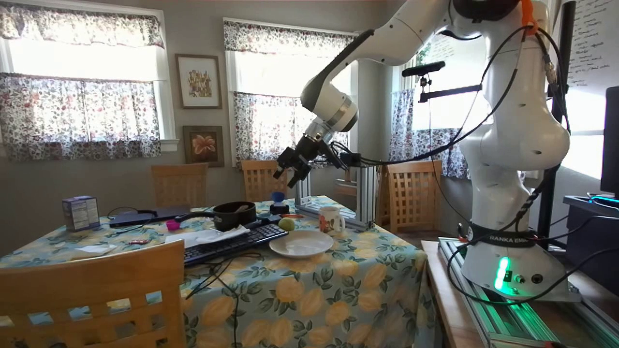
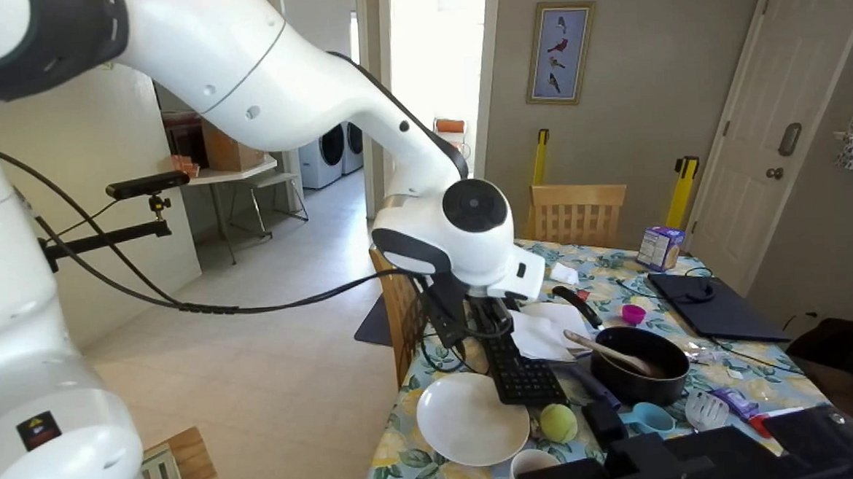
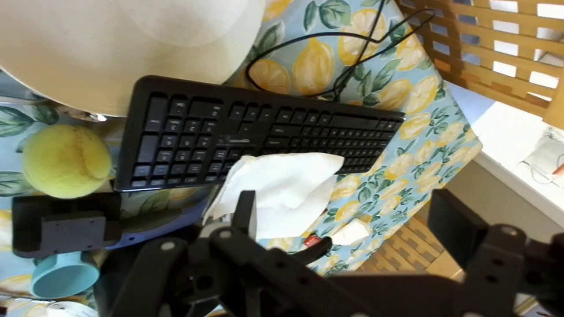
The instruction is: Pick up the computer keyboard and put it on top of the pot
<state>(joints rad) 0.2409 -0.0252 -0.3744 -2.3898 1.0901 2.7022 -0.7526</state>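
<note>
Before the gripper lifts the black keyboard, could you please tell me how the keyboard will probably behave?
The keyboard looks like one flat, rigid slab, so it should stay stiff. Being long, it may tilt if held near one end. Its cable lies in loose loops, so it might drag or catch.

White arm (image 1: 413,37), smooth, rounded; round black wrist cap (image 2: 476,205). Black collar (image 1: 483,235) circles white base (image 1: 551,280), pale lettering (image 1: 505,238) reading "RANKA". Green light strip (image 1: 502,274) glows below. Black cables (image 1: 450,144) loop. Angular black gripper (image 1: 285,177), pale screw heads (image 3: 224,234). Dark label (image 2: 39,431), yellow triangle (image 2: 36,421).
</note>
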